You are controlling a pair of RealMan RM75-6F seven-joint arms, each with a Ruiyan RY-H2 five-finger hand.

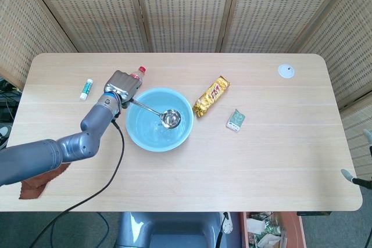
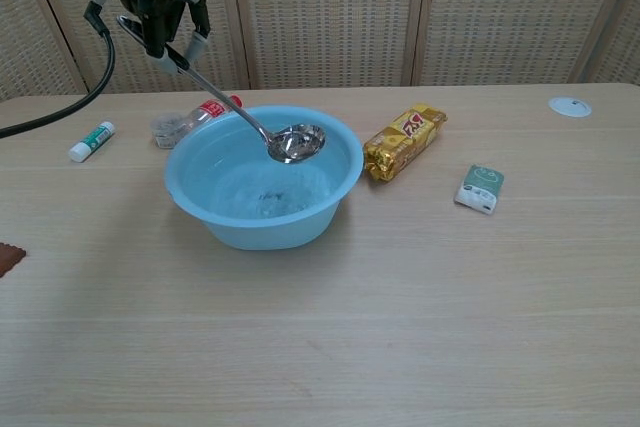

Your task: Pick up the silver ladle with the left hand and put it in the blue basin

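My left hand grips the end of the silver ladle's handle, high above the table at the back left of the blue basin. The silver ladle slants down to the right. Its bowl hangs in the air over the basin, about level with the rim and clear of the basin's floor. Of my right hand only two black fingers with grey tips show at the right edge of the head view, spread apart, one tip at the table's edge.
A red-capped bottle lies just behind the basin. A white-green tube lies at the left, a gold snack pack and a green-white packet at the right, and a white disc far right.
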